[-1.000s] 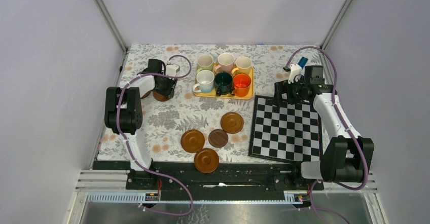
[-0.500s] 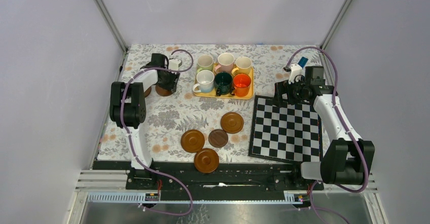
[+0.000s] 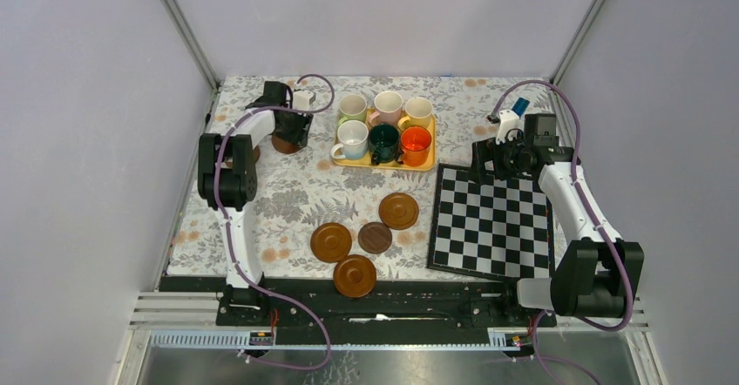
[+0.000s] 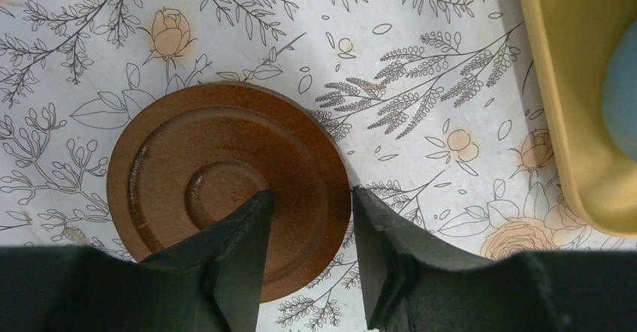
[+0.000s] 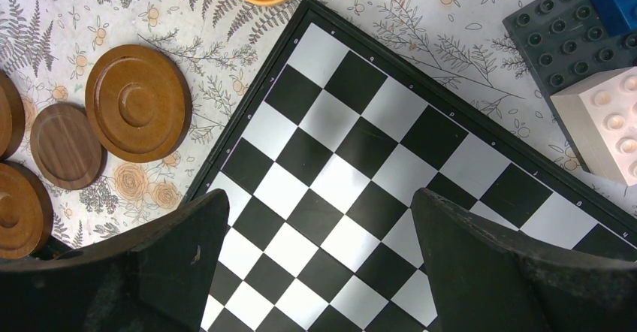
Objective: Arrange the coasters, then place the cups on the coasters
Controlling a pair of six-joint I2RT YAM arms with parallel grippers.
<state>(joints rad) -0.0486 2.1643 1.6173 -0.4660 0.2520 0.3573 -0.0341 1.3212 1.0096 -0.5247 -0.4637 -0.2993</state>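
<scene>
Arranging step. Left jaws straddle brown coaster's rim, near tray [image 4: 560, 84]; right jaws released. Next, likely: grasp it.

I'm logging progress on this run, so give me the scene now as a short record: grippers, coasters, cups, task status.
left gripper: partly open across the edge of one coaster, beside the yellow tray
right gripper: open, empty, above the chequered board
other coasters: five, four clustered beside the board and one by the left arm, none carrying a cup
cups: six, all on the tray
status: coasters not yet arranged; no cup placed
</scene>
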